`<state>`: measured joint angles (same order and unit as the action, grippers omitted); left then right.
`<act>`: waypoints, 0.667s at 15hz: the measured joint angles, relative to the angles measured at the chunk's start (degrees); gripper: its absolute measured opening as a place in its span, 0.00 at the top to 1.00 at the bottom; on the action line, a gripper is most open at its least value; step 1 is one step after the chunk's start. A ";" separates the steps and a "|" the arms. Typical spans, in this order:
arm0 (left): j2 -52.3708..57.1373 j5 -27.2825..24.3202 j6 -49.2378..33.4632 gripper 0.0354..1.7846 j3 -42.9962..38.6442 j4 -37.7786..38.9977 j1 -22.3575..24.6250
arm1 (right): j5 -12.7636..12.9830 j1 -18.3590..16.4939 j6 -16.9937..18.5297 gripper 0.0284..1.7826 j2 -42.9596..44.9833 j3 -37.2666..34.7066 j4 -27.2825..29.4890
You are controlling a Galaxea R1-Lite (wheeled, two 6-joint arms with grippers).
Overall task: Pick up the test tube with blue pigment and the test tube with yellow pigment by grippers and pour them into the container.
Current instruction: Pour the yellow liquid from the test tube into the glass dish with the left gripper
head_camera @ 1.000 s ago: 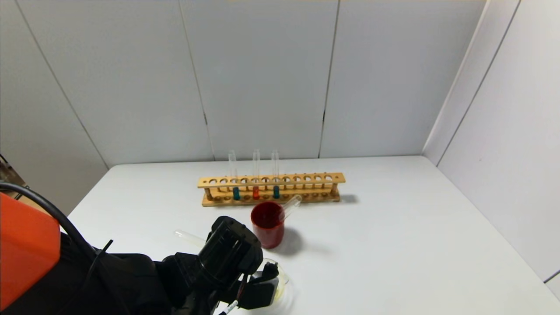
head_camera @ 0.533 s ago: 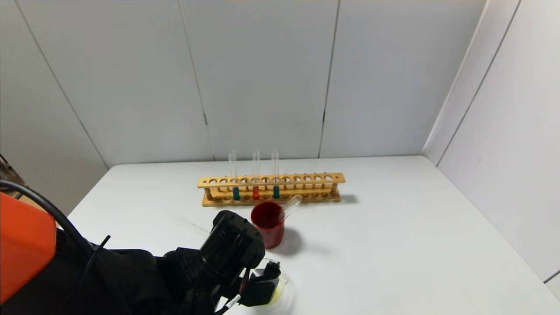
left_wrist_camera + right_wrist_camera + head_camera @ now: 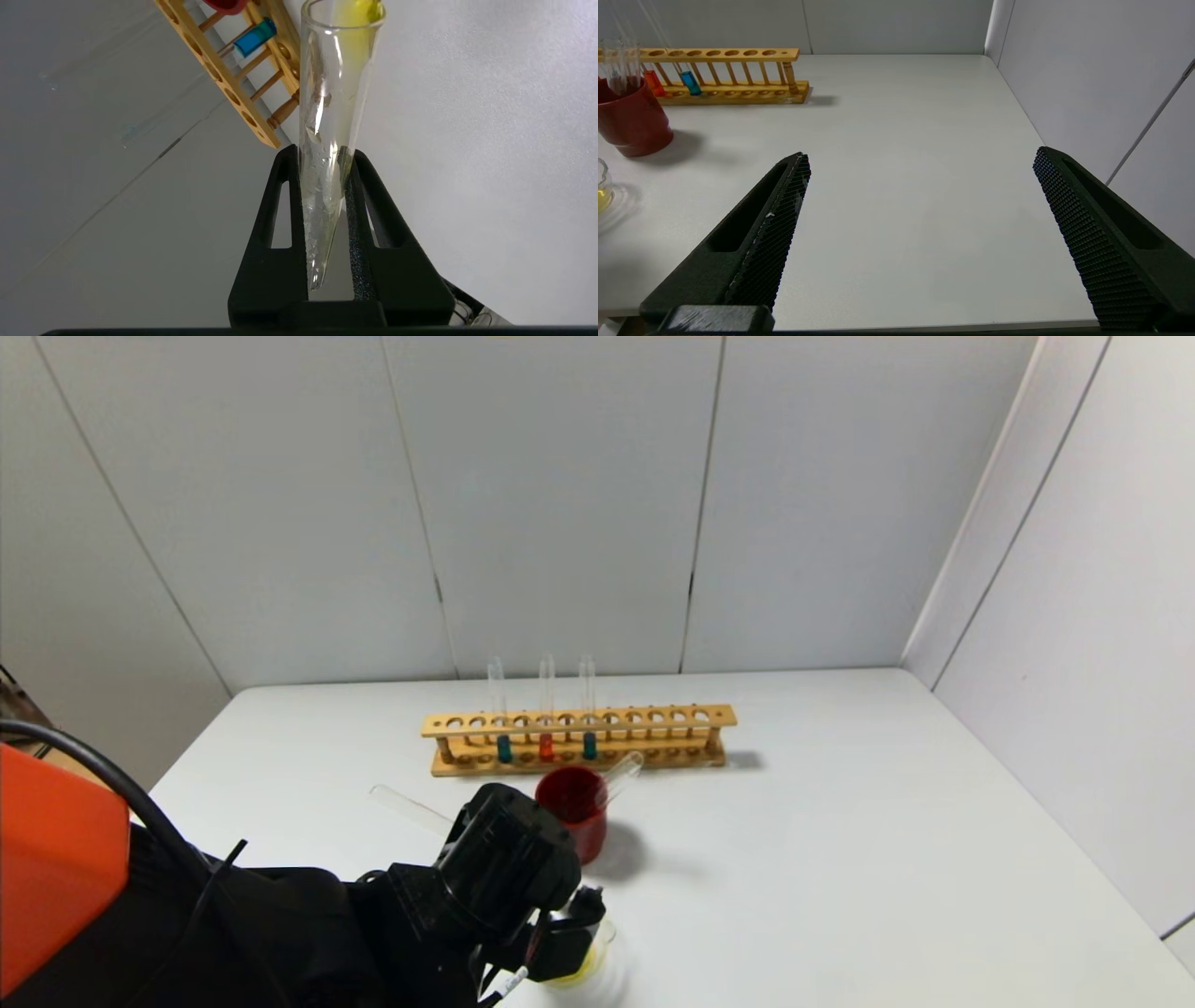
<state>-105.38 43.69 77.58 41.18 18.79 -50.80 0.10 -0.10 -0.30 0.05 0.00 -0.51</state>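
My left gripper (image 3: 560, 947) is shut on the test tube with yellow pigment (image 3: 406, 807), tipped mouth-down over the container (image 3: 602, 957), a low clear beaker with yellow liquid in it. In the left wrist view the tube (image 3: 327, 140) sits between the black fingers (image 3: 280, 210), with yellow liquid at its mouth. Two test tubes with blue pigment (image 3: 504, 748) (image 3: 589, 745) stand in the wooden rack (image 3: 653, 717). My right gripper (image 3: 922, 156) is open and empty over the table's near right; it is out of the head view.
A red-orange tube (image 3: 546, 747) stands between the blue ones. A dark red cup (image 3: 583, 831) with an empty tube (image 3: 624, 773) leaning in it stands in front of the rack, just behind the beaker. The beaker's edge (image 3: 601, 186) shows in the right wrist view.
My left wrist has rolled further and shifted slightly right. The tube's closed end has swung upward. More yellow shows in the beaker.
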 joint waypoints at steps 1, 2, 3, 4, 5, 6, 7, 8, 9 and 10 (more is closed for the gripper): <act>-0.22 -0.01 -0.02 0.85 0.33 0.00 -0.11 | 0.00 0.00 -0.02 0.02 0.00 0.00 0.00; -0.39 0.02 -0.05 0.85 0.57 0.00 -0.33 | 0.00 0.00 0.00 0.02 0.00 0.00 0.00; -0.60 0.00 -0.05 0.85 0.72 -0.02 -0.60 | 0.00 0.00 0.00 0.02 0.00 0.00 0.00; -0.72 0.00 -0.13 0.85 0.79 -0.02 -0.96 | 0.00 0.00 0.00 0.02 0.00 0.00 0.02; -0.79 0.02 -0.11 0.85 0.79 -0.07 -1.34 | -0.02 0.00 -0.02 0.02 0.00 0.00 0.00; -0.83 0.05 -0.11 0.85 0.63 -0.07 -1.60 | 0.00 0.00 0.00 0.02 0.00 0.00 0.00; -0.83 0.10 -0.07 0.85 0.41 -0.16 -1.99 | 0.00 0.00 -0.02 0.02 0.00 0.00 0.00; -0.80 0.10 -0.05 0.85 0.27 -0.24 -2.34 | 0.00 0.00 -0.02 0.02 0.00 0.00 0.00; -0.83 0.07 -0.02 0.85 0.07 -0.38 -2.51 | 0.00 0.00 0.00 0.02 0.00 0.00 0.00; -0.85 0.07 -0.10 0.85 -0.09 -0.35 -2.62 | 0.00 0.00 -0.02 0.02 0.00 0.00 0.00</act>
<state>-106.23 43.76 77.48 41.09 18.43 -53.42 0.10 -0.10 -0.33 0.05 0.00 -0.51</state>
